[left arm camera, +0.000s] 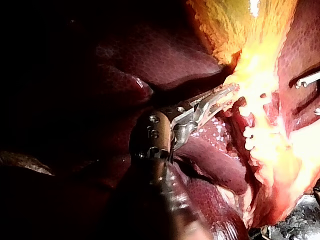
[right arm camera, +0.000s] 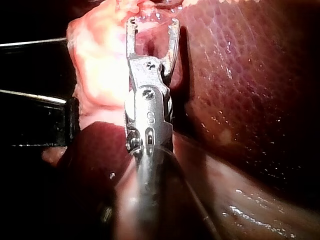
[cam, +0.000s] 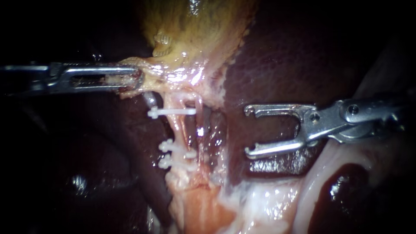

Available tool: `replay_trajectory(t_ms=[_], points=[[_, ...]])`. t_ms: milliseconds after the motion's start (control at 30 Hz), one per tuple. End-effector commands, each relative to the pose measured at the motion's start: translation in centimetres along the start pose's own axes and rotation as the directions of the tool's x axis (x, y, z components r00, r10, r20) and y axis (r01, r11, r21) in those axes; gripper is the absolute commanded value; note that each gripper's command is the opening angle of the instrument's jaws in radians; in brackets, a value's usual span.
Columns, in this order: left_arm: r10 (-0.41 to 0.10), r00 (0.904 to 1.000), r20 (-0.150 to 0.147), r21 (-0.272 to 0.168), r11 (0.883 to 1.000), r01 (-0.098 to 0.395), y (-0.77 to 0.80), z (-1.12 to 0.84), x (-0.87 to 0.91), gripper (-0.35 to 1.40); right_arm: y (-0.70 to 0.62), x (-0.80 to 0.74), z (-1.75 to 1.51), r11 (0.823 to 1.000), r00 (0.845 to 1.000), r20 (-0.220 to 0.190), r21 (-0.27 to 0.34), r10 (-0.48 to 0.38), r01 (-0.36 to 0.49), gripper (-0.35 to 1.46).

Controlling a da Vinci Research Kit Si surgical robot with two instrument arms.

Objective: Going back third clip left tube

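Observation:
A pale tube [cam: 178,130] runs down from the yellow gallbladder [cam: 199,34] and carries three white clips: one high up [cam: 171,112] and two close together lower down [cam: 175,149]. My right instrument [cam: 248,131] hangs over the dark liver to the right of the tube, well apart from it. Its hooked jaws are open wide and hold nothing. In the right wrist view the same jaws [right arm camera: 152,22] show a clear gap. My left instrument [cam: 132,80] is shut on the pale tissue at the gallbladder's lower end and holds it out to the left. That grip [left arm camera: 225,95] also shows in the left wrist view.
Dark red liver [cam: 286,60] fills the right and upper right. Pale glistening tissue [cam: 260,199] lies below the right instrument, and a second thinner strand [cam: 200,117] runs just right of the clipped tube. The left side is dark.

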Motion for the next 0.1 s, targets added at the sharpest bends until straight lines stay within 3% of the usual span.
replay_trajectory(t_ms=[33,100], points=[[0.0,1.0,0.002,-0.002,1.0,0.0,0.01,-0.01,-0.01,-0.35,0.0,0.0,0.0,1.0,1.0,0.0,0.003,0.0,0.0,0.5],[0.0,1.0,0.003,-0.004,1.0,0.0,0.01,-0.03,-0.01,-0.35,-0.01,0.01,0.02,1.0,1.0,-0.003,0.021,0.0,0.0,0.5]])
